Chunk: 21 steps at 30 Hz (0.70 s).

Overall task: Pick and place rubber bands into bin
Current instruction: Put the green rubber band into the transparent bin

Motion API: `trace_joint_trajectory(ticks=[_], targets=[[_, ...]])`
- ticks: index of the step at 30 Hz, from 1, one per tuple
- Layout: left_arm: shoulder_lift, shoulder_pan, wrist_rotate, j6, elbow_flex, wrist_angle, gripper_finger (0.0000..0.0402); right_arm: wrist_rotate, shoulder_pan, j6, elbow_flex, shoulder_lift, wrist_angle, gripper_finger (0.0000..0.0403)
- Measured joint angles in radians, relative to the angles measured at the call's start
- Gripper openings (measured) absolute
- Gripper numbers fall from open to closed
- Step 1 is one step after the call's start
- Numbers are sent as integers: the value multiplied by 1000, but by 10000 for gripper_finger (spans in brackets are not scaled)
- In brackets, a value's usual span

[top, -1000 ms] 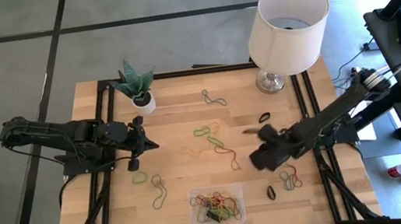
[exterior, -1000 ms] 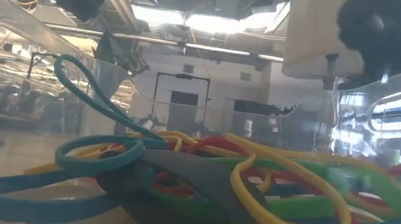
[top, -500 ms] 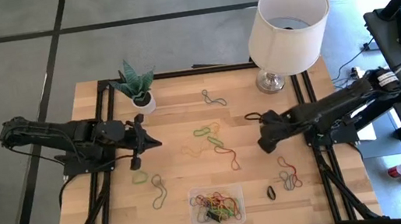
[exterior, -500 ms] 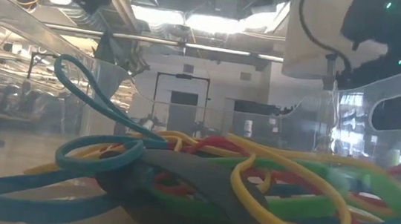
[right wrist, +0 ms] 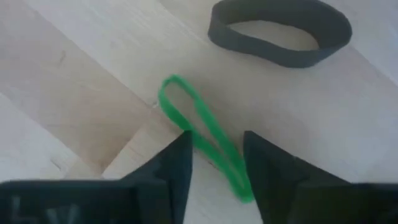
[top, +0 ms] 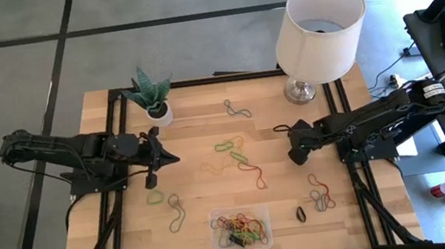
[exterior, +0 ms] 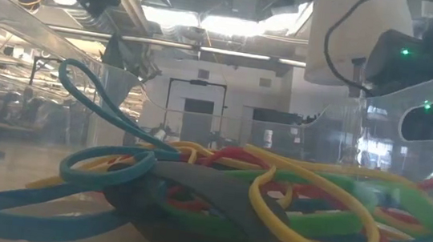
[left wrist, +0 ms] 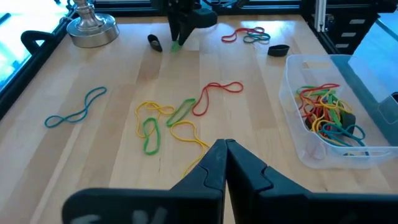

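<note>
Careful: your right gripper [right wrist: 214, 163] has its fingers apart, straddling a green rubber band [right wrist: 202, 134] flat on the counter [top: 196, 119] near the lamp [top: 317, 19]. It's thin, so you may pinch wood. Left gripper [left wrist: 225, 149] idles closed; bin [top: 241, 246] sits at the near edge.

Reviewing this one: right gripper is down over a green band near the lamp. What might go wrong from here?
The right gripper is open astride a thin green rubber band lying flat on the table; closing may pinch wood and miss it, or the band may slip out. A black band lies close by, so a small drift could snag that instead. The bin sits well away, so a weak grip could drop the band on the way.
</note>
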<state>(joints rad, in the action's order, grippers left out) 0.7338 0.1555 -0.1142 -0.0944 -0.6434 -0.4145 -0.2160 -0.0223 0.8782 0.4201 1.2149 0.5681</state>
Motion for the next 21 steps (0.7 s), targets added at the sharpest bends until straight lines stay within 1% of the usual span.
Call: trace_joint_trajectory(ticks=[2, 7, 8, 13, 16, 21], targets=[[0, 0, 0, 0, 0, 0, 2, -2, -1, 0, -11, 0, -6, 115], [0, 0, 0, 1, 0, 0, 4, 0, -21, 0, -9, 2, -13, 24], [0, 0, 0, 1, 0, 0, 5, 0, -25, -3, -6, 3, -12, 13], [0, 0, 0, 2, 0, 0, 2, 6, -46, -7, 30, 7, 27, 8], [0, 0, 0, 2, 0, -1, 2, 25, -75, 26, 66, 2, 96, 4], [0, 0, 0, 3, 0, -2, 5, 4, -148, 105, 155, -22, 209, 2]])
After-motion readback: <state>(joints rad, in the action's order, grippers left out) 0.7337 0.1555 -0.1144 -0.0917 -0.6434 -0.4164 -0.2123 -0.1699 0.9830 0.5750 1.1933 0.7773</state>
